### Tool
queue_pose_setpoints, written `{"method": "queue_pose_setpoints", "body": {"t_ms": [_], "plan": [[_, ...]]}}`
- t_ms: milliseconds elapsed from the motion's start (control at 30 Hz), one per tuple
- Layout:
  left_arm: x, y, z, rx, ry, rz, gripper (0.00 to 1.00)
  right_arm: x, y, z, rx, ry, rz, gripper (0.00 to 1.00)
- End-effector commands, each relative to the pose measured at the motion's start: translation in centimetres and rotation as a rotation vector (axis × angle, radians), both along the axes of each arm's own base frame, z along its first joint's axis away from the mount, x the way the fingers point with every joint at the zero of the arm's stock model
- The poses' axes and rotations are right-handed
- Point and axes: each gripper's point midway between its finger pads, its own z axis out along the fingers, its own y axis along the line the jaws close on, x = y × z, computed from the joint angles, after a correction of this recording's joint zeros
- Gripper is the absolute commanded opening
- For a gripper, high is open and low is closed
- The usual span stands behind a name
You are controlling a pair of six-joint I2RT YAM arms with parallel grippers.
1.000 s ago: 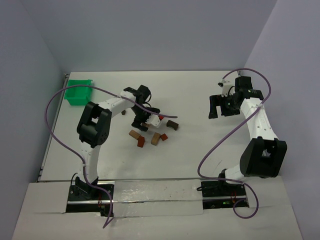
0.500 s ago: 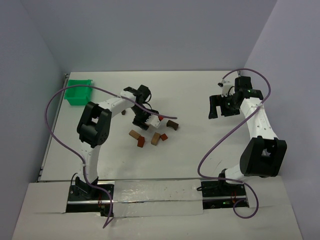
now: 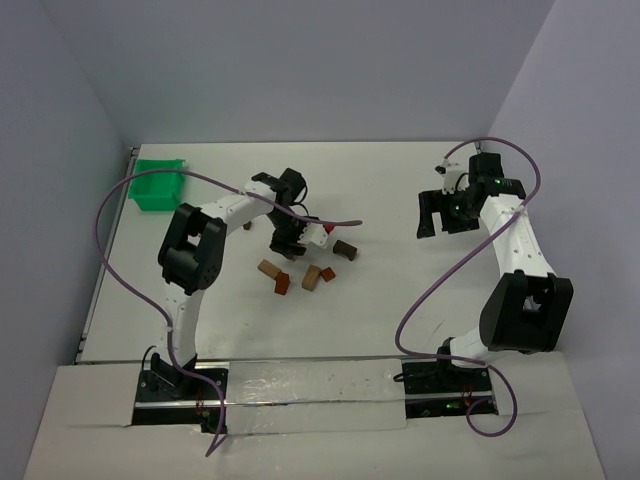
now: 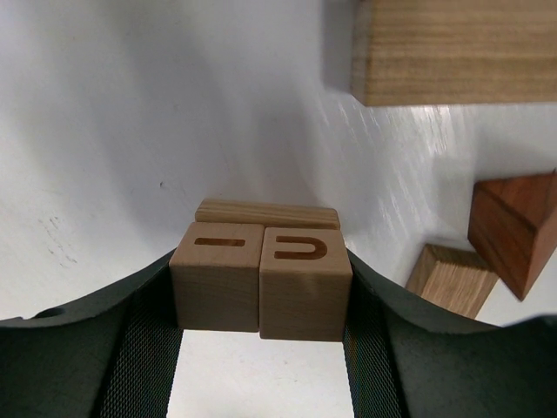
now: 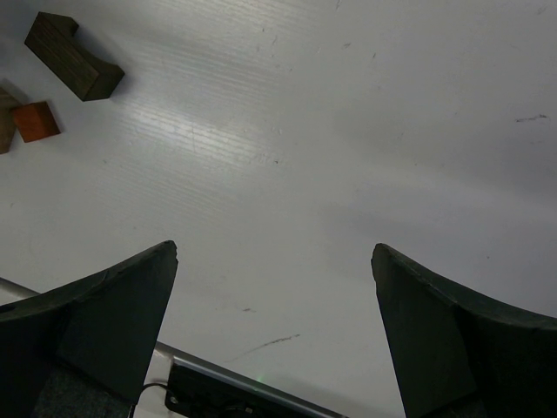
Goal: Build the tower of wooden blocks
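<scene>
My left gripper is shut on two tan cubes held side by side between its jaws; one has a slot cut in its face, the other a U. Their far edge meets a thin tan plank on the table. Loose wooden blocks lie around it: a large tan block, a reddish-brown one and a small tan one. In the top view they lie scattered, not stacked. My right gripper is open and empty over bare table.
A green plastic bin stands at the far left. A dark brown notched block and a small orange-red block show at the right wrist view's upper left. A purple cable loops off each arm.
My left gripper has shifted a little to the right and away with the cubes in it. The right arm has barely moved.
</scene>
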Motion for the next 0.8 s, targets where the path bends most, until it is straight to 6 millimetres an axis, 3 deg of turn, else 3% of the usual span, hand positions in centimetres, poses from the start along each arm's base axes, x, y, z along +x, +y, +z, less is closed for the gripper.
{"method": "queue_pose_setpoints", "body": {"t_ms": [0,267,533,767], "plan": [[0.1,-1.3,-0.4,0.01,0.043,0.126,0.33,0.7,-0.3,1.2,-0.002,-0.04,0.001,1.0],[1.0,-2.6,-0.8,-0.012,0.085,0.292,0.3,0.9,-0.2,1.6,0.001,-0.048,0.006,1.0],[3.3,-3.5,-2.2,0.002,0.03,0.474,0.29,0.9,-0.1,1.8,0.002,-0.051,0.006,1.0],[3.0,-3.6,-3.3,0.019,0.025,0.54,0.32,1.3,-0.1,2.0,0.006,-0.054,0.012,1.0]]}}
